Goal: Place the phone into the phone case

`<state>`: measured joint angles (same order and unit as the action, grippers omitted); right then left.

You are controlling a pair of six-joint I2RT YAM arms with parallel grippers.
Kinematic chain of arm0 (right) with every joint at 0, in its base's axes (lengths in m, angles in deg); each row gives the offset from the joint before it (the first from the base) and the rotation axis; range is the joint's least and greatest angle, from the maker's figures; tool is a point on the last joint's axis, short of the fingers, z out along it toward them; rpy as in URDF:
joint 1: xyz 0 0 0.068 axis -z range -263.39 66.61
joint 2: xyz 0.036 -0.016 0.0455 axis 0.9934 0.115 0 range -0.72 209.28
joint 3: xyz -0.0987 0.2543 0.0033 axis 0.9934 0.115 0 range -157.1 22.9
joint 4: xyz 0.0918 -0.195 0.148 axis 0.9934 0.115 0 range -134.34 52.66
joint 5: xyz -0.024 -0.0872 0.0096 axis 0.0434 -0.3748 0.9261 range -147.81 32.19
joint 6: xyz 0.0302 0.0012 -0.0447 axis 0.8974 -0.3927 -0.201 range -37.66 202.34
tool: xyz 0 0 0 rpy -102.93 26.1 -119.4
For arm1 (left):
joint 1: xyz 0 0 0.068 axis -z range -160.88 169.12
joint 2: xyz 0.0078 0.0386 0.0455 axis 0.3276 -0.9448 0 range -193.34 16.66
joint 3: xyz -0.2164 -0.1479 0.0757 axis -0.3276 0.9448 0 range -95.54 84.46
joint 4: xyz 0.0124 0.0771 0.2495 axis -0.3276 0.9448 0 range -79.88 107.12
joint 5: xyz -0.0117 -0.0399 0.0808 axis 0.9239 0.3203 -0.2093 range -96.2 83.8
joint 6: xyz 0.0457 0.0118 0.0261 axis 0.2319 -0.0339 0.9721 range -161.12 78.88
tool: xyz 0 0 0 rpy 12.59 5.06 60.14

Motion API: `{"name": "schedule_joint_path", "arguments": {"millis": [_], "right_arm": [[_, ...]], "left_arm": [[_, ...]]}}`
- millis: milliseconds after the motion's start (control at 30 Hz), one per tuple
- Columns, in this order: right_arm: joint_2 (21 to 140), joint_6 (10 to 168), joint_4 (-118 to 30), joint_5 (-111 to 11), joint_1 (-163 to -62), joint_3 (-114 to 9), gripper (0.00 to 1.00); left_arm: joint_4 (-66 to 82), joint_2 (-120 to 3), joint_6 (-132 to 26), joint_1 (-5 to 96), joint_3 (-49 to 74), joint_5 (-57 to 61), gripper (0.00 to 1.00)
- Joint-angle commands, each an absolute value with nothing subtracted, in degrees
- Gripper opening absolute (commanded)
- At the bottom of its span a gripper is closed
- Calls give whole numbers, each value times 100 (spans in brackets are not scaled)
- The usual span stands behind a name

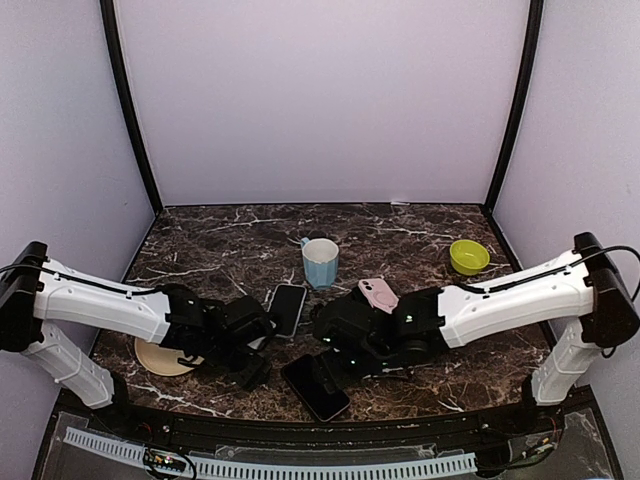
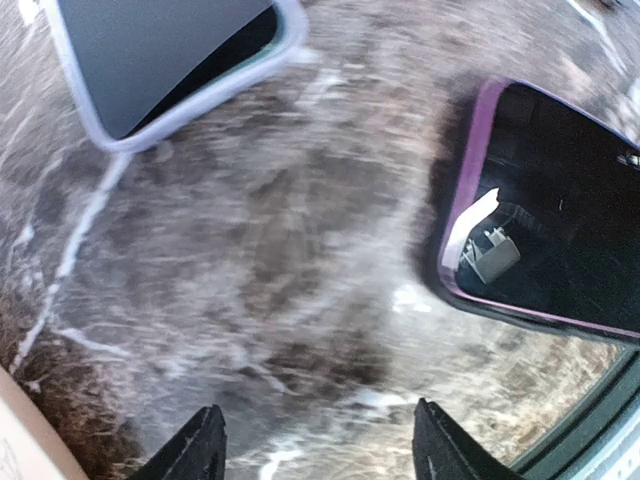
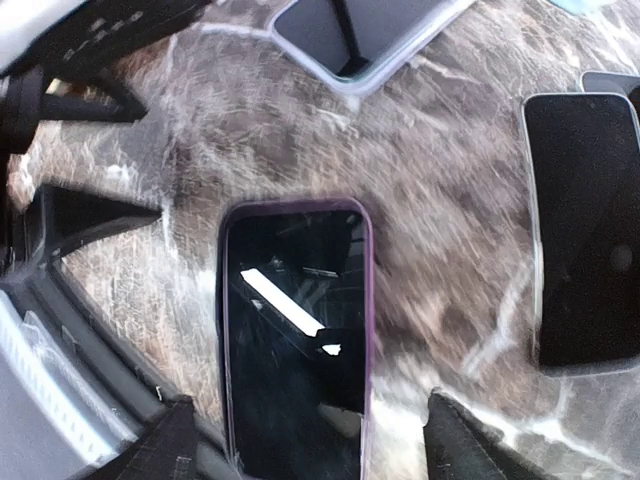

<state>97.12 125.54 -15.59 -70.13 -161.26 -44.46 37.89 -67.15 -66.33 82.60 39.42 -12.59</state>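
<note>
A dark phone with a purple rim (image 1: 315, 387) lies screen up near the table's front edge. It also shows in the right wrist view (image 3: 295, 330) and the left wrist view (image 2: 560, 210). A phone in a lavender case (image 1: 288, 308) lies flat behind it, its dark screen up; it shows in the left wrist view (image 2: 170, 50) and the right wrist view (image 3: 360, 35). My right gripper (image 3: 315, 445) is open, its fingers either side of the purple-rimmed phone's near end. My left gripper (image 2: 322, 450) is open and empty over bare table between the two phones.
A blue cup (image 1: 320, 262) stands behind the case. A pink phone (image 1: 378, 295) lies back up beside my right arm. A dark phone with a pale rim (image 3: 585, 230) lies right of the purple one. A green bowl (image 1: 468, 256) and a tan plate (image 1: 160, 358) sit at the sides.
</note>
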Motion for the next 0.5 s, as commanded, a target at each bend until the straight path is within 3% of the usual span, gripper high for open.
{"name": "schedule_joint_path", "arguments": {"millis": [0,133,300,467], "right_arm": [[9345,13071,-2026,-6431,-16030,-3584,59],[9328,13234,-2594,-6143,-16030,-3211,52],[9483,13413,-2914,-5979,-16040,-3049,37],[9579,13662,-2894,-5925,-16182,-2927,22]], "left_arm": [[3456,-6637,-6467,8788,3841,-963,62],[3092,-6889,-6541,9175,3904,-738,53],[2617,-7413,-6597,9553,3834,-416,40],[2236,-7808,-6691,9732,3770,-262,37]]}}
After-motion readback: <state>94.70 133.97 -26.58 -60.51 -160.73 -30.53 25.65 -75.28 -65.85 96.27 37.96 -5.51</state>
